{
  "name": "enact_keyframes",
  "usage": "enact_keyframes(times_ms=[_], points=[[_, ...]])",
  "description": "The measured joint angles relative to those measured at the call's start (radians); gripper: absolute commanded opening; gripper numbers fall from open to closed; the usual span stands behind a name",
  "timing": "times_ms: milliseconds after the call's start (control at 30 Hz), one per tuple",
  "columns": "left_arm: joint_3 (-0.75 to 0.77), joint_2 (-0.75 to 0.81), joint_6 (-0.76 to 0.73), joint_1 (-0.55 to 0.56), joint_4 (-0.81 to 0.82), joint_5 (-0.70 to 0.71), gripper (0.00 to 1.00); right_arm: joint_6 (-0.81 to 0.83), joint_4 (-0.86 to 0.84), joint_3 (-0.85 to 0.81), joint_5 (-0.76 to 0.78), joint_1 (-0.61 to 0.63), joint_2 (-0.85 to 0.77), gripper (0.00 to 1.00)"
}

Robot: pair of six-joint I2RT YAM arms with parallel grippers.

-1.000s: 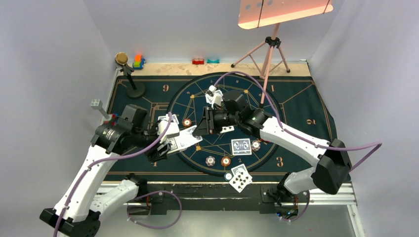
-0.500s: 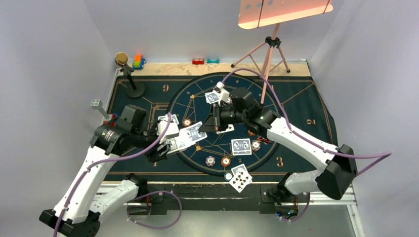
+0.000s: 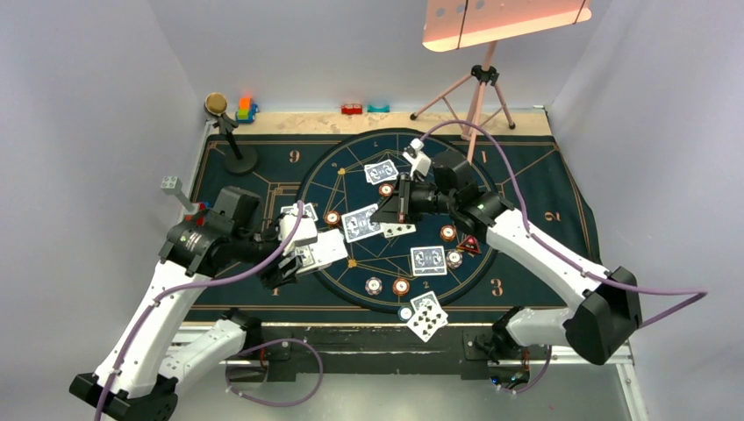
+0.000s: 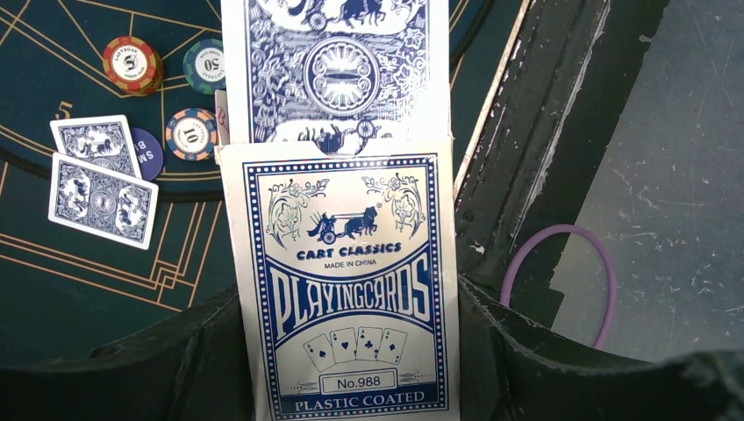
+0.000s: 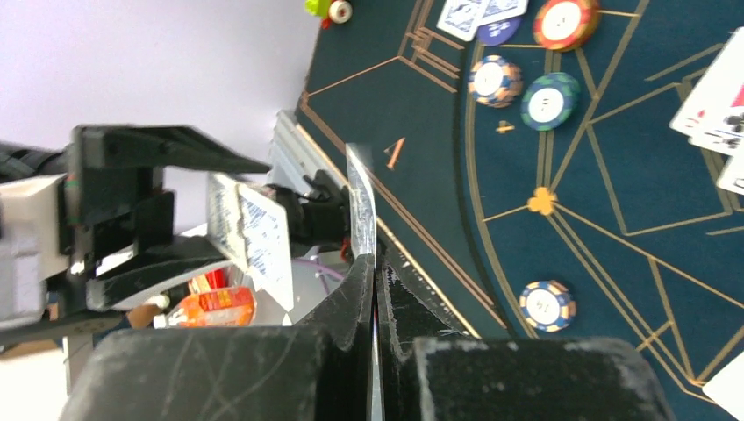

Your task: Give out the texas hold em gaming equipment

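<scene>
Left hand (image 3: pixel 307 255) grasping "CART CLASSICS" card box (image 4: pixel 346 289), right hand (image 5: pixel 374 263) pinching one card (image 5: pixel 360 202)

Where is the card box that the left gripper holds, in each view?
Top external: card box left of centre.
Left wrist: fills the lower centre.
Right wrist: left of centre, seen end-on.
Shared landmark: two cards beside a blue chip, in all three views.
</scene>
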State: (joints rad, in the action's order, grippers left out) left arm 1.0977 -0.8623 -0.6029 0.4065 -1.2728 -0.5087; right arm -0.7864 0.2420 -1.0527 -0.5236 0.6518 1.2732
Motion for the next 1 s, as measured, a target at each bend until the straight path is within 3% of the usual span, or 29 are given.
enact_keyframes(times_ms=[167, 500, 700, 1000], points=[[0.000, 0.011, 0.000, 0.000, 0.000, 0.000, 0.00, 0.002, -0.037, 0.038, 0.002, -0.068, 0.067, 0.00], [0.000, 0.014, 0.000, 0.000, -0.001, -0.001, 0.00, 0.027, -0.118, 0.047, 0.043, -0.095, 0.417, 0.00], [0.000, 0.015, 0.000, 0.000, -0.001, 0.000, 0.00, 0.052, -0.123, 0.045, 0.156, -0.095, 0.459, 0.00], [0.000, 0.015, 0.000, 0.000, -0.001, -0.001, 0.00, 0.089, -0.050, 0.023, 0.280, -0.091, 0.476, 0.52]])
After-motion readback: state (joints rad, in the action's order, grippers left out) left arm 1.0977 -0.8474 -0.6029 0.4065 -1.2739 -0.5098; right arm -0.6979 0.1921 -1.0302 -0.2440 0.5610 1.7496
